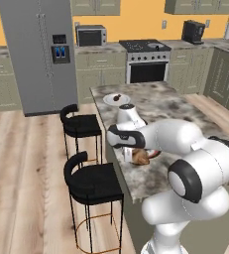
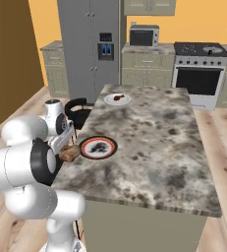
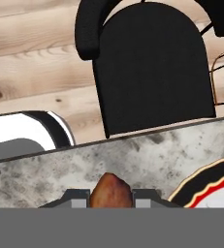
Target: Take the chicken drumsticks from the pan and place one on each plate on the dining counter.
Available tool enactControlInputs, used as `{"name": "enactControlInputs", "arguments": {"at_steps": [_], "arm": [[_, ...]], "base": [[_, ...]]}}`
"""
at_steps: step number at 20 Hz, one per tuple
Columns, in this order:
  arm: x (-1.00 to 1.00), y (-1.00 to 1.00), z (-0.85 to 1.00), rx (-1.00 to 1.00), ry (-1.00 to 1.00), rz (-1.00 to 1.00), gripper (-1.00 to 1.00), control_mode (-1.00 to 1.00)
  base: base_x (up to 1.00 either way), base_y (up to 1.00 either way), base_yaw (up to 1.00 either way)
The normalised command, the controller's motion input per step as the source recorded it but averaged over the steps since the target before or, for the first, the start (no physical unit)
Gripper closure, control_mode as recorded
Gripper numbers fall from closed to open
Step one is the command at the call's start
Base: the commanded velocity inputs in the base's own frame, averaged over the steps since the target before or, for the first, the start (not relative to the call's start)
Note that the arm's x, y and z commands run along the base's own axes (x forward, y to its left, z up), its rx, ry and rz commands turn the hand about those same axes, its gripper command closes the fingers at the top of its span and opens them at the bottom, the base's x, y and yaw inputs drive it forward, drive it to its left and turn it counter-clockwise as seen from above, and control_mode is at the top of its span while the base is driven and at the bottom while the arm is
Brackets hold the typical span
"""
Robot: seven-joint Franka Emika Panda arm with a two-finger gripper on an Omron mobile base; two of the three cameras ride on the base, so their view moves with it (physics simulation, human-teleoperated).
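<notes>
Left base view: the desk point(image 1: 185, 106) is a long island with a mottled grey-brown marble top, standing on a pale wood floor point(image 1: 27, 163). Two black stools point(image 1: 88, 181) sit along its left side. Behind it are a grey fridge point(image 1: 36, 49), a microwave point(image 1: 90, 35), a stove point(image 1: 145, 59) with the pan point(image 1: 156, 46) on its top, and a coffee maker point(image 1: 193, 31) against an orange wall. A white plate point(image 1: 116, 99) at the far left corner of the desk carries a small dark drumstick point(image 1: 118, 97). The white arm point(image 1: 185, 168) reaches left over the near edge, and a second, golden-brown drumstick point(image 1: 140, 157) shows just under the wrist, beside a sliver of the rimmed plate point(image 1: 154, 154).

Right base view: the rimmed plate point(image 2: 98, 147), white inside a dark and red border, lies near the desk's point(image 2: 159, 138) left edge. The held drumstick point(image 2: 70, 153) sits just left of it, over the edge of the desk and not over the plate. The far plate point(image 2: 117, 99) with its drumstick point(image 2: 117, 97) is well apart, at the far corner. The fridge point(image 2: 93, 44), microwave point(image 2: 144, 36) and stove point(image 2: 203, 69) line the back wall.

Hand view: the fingers point(image 3: 111, 197) are closed narrowly on the brown drumstick point(image 3: 111, 191), which fills the gap between them. Marble point(image 3: 133, 155) lies below, the rimmed plate's point(image 3: 210, 186) edge is at lower right, and a black stool point(image 3: 152, 63) stands on the floor point(image 3: 31, 63) beyond.
</notes>
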Motion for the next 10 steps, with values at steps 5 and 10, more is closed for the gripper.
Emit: {"name": "enactControlInputs", "arguments": {"at_steps": [5,10], "arm": [[0.0,0.0,0.0,0.0,0.0,0.0,1.0,1.0],[0.35,-0.08,-0.12,-0.03,0.0,0.0,1.0,-1.0]], "base": [[0.0,0.0,0.0],[0.03,-0.01,0.0]]}}
